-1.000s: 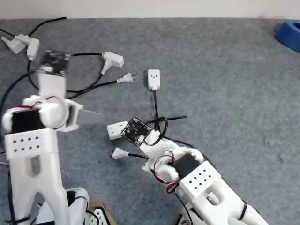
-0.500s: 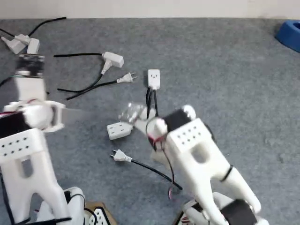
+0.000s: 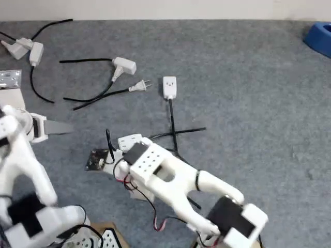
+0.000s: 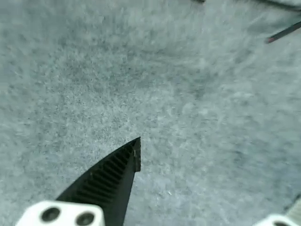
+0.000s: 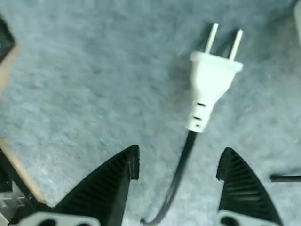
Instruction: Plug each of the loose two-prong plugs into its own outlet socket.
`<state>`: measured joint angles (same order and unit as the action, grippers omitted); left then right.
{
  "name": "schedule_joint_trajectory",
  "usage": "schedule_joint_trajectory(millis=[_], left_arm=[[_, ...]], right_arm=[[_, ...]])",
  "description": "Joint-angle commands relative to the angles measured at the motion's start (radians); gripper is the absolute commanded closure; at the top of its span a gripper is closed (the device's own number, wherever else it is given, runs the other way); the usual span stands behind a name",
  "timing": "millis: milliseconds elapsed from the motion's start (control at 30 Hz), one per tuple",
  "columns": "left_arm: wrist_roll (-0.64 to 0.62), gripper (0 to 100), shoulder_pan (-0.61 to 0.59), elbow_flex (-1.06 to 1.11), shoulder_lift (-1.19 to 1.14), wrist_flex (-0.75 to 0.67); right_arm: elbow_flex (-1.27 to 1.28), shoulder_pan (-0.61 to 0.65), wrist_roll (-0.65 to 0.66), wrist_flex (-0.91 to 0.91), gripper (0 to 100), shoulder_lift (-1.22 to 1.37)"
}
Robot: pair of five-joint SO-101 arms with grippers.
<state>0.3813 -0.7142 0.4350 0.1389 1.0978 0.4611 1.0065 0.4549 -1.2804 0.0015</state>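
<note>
High: you look down over the grey mat [image 3: 248, 77] | both wrists: close, facing that mat | right: just above a two-prong plug [image 5: 214, 80]

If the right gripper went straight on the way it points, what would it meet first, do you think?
Probably the white two-prong plug on its black cord, lying on grey carpet ahead of the right gripper.

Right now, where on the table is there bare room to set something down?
Bare: the wide grey stretch between the outlet socket with its cord and the blue object. Crowded: the far left, with loose plugs and cords, and around the right arm.
</note>
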Motion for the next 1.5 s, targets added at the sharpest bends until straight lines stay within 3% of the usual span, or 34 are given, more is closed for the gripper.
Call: schedule_joint_trajectory(millis=[0, 433, 533, 667, 867, 1467], left_arm=[[0.061, 50, -0.028, -0.12, -0.131, -0.015], [0.106, 50, -0.027, -0.124, -0.065, -0.017], [0.106, 50, -0.027, -0.122, -0.068, -0.017], [0.107, 50, -0.027, -0.122, -0.068, -0.017], [0.107, 50, -0.027, -0.122, -0.068, -0.015], [0.107, 50, -0.045, -0.124, -0.067, -0.015]], right_arm=[[-0.127, -0.031, -0.011, 0.01, 73.5, 0.048], [-0.335, -0.031, -0.052, 0.087, 73.6, 0.349], [-0.338, -0.033, -0.052, 0.085, 78.3, 0.357], [-0.398, -0.033, -0.052, -0.01, 87.8, 0.355], [-0.524, -0.05, -0.052, -0.171, 88.9, 0.357], [-0.452, -0.05, -0.048, -0.102, 92.4, 0.363]])
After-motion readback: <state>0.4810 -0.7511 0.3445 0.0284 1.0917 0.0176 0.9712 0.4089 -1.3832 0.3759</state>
